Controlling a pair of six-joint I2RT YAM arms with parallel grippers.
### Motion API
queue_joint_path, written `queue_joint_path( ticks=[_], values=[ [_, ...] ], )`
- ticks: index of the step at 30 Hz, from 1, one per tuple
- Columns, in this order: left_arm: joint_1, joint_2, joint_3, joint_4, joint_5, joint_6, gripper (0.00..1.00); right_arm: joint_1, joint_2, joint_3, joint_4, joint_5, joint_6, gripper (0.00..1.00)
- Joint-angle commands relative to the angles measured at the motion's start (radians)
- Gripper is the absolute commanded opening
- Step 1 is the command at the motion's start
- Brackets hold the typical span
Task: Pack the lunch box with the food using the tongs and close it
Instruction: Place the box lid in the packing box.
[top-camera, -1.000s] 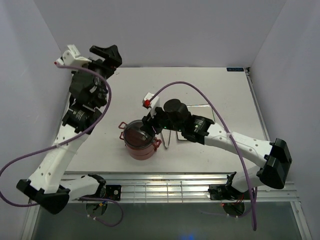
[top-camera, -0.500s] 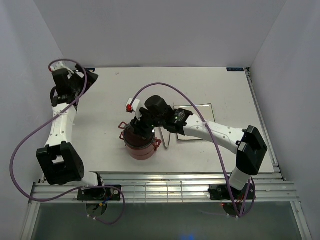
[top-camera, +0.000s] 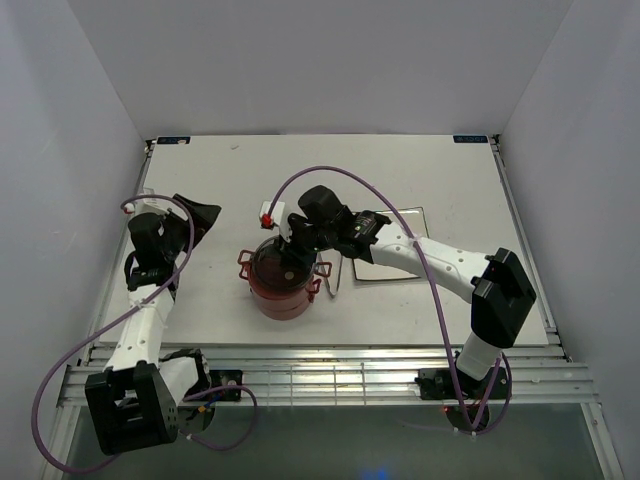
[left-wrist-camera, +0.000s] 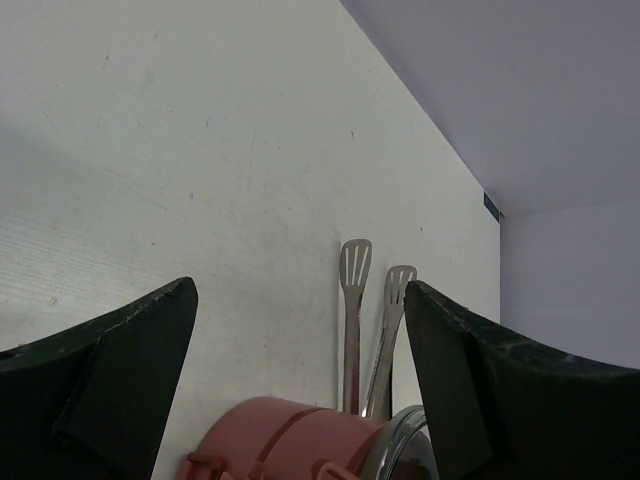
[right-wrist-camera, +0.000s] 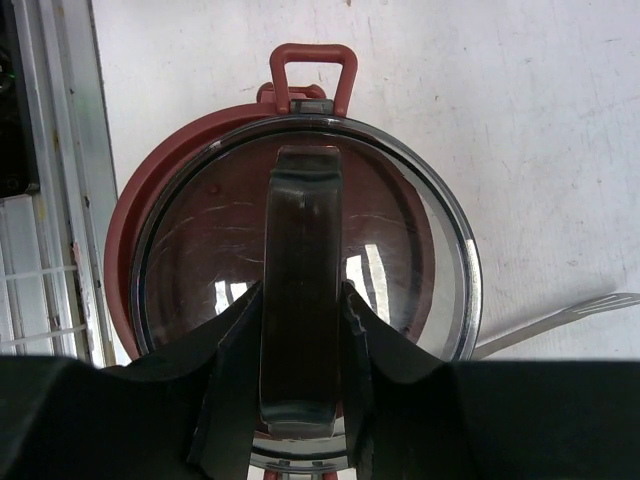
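Holding on with the right hand (right-wrist-camera: 303, 300), fingers (right-wrist-camera: 232, 365) squeezed tight on the dark top handle (right-wrist-camera: 303, 230) from both sides. Right under that hand: the see-through top cover (right-wrist-camera: 410, 250) with its shiny ring, not yet sitting flat on the round red lunch box (right-wrist-camera: 125, 250). Just past the hand, at the far rim: a red clasp (right-wrist-camera: 310, 65) sticking out. It is not clicked shut yet. Cannot see any food through the cover, too dark and shiny in there. Probably close to done, with only the closing left.

Off to one side of that hand, down on the tabletop (left-wrist-camera: 200, 150): the silver tongs (left-wrist-camera: 352, 310), lying flat just beside the box, not held by anything.

Keeping the left hand (left-wrist-camera: 300, 300) wide apart with nothing in it, well above the tabletop, looking across at the box and tongs from a little way off.

About the box: probably a bit heavy, hard and stiff. Smooth and slippery on the cover, so best to grab the handle across its middle, as now, or the red clasps at the sides. Easy to slide or tip the stack by pushing sideways, so press straight down. About the tongs: light, thin and springy. Best to pinch both arms near the middle.
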Motion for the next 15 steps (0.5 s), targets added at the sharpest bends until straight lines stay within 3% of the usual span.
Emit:
queue_joint_path(
  ticks=[1, 15],
  values=[
    [-0.002, -0.029, -0.024, 0.079, -0.026, -0.008, 0.94, 0.004, 0.008, 0.020, -0.020, -0.058, -0.009, 0.36],
    [-0.002, 0.025, -0.038, 0.104, -0.032, -0.019, 0.92, 0.016, -0.026, -0.014, 0.057, 0.002, 0.166, 0.31]
  ],
)
